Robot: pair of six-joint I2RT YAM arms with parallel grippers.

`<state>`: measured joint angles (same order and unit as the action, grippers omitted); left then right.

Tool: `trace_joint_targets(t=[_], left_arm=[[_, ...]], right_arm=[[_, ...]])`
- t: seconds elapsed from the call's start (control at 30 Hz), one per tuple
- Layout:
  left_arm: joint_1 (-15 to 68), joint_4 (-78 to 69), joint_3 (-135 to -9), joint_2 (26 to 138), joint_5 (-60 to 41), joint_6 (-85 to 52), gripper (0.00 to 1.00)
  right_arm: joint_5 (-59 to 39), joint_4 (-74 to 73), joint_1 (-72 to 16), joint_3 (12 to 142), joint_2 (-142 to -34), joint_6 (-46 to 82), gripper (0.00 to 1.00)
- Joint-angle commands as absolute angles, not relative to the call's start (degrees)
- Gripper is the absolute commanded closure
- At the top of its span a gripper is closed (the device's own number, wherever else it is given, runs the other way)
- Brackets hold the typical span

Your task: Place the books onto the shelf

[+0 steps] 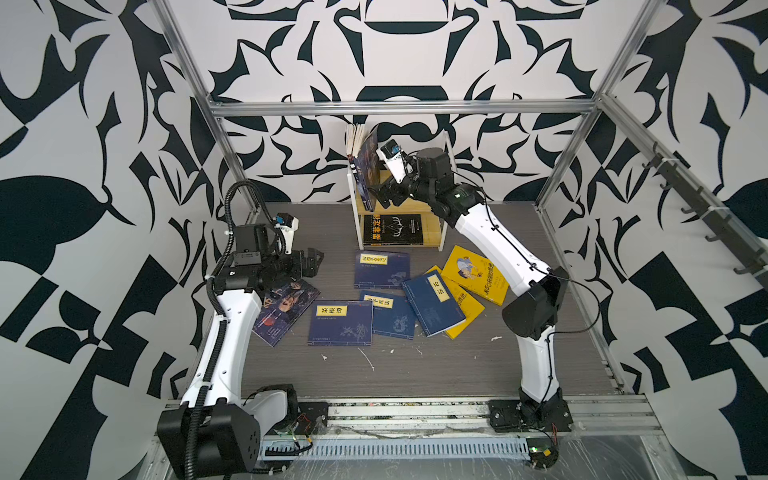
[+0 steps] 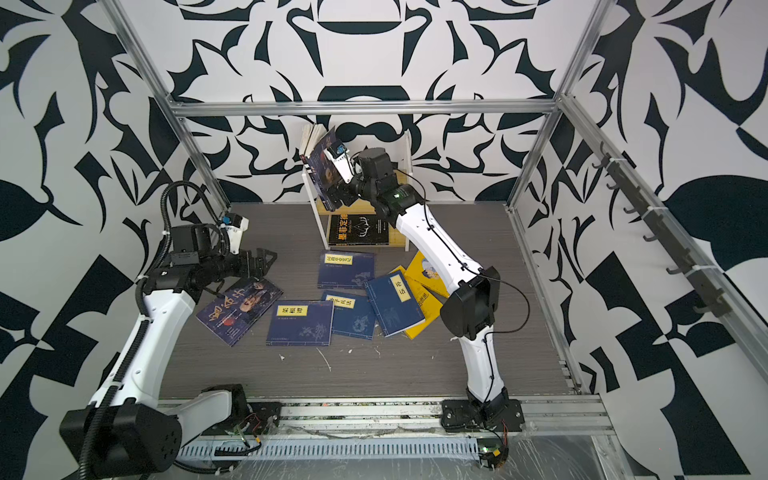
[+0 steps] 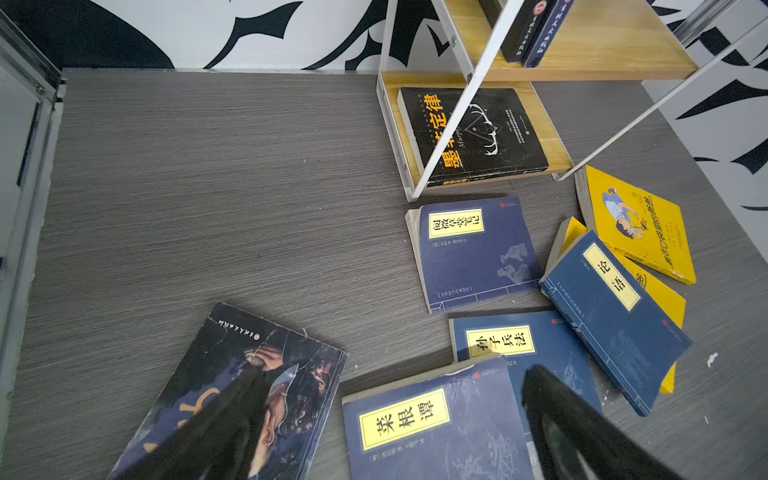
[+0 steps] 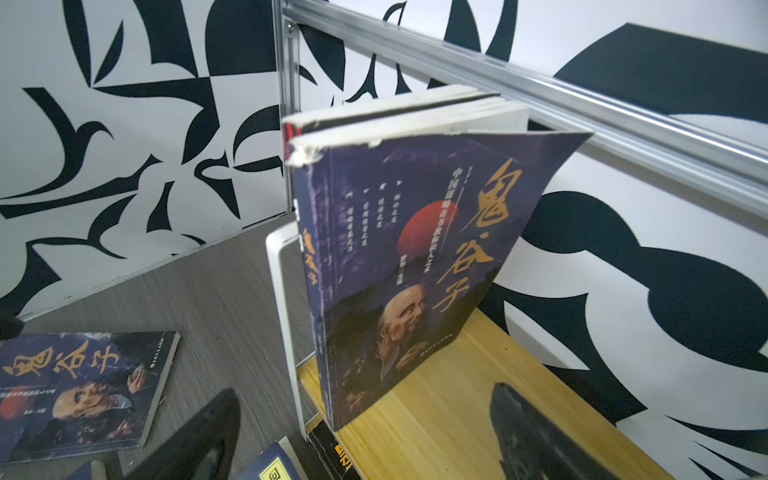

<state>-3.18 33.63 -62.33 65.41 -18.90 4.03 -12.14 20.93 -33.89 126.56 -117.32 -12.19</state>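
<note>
1. Paperback with the bald man's portrait (image 4: pixel 415 270) stands upright on the upper board of the shelf (image 1: pixel 434 235), at the end by the white frame post. It leans on another standing book (image 4: pixel 374 104) behind it. That support, I judge, is what keeps so thin a volume from toppling.
2. A black book (image 1: pixel 392 228) lies flat on the lower tier and fills most of it, which is probably why the upright ones go on top.
3. The right gripper (image 1: pixel 384 194) is at the upper tier with its jaws spread. The portrait book sits beyond its fingertips, clear of both, so it is standing on its own.
4. The shelf is at the back of the worktop (image 1: pixel 415 374). In front of it, lying flat and not yet shelved, are four navy books (image 1: pixel 340 324), two yellow books (image 1: pixel 478 274) and a second portrait copy (image 1: pixel 286 311). One navy book overlaps a yellow one, so it would likely have to be lifted first.
5. The left gripper (image 1: pixel 314 264) hovers spread wide and empty above that second portrait copy, which looks to me like a ready position for the next pick.
</note>
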Motion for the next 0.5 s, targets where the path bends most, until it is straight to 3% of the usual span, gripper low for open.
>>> trace_joint_targets(t=[0.0,0.47], left_arm=[[-3.95,33.11,-61.97,64.82,-18.91,2.01,0.01],[-12.9,29.8,-59.23,65.53,-7.66,-11.28,0.0]], right_arm=[[-14.56,19.43,-34.55,121.36,-111.81,-11.78,0.05],[-15.64,6.87,-38.82,94.57,-98.42,-6.67,0.07]])
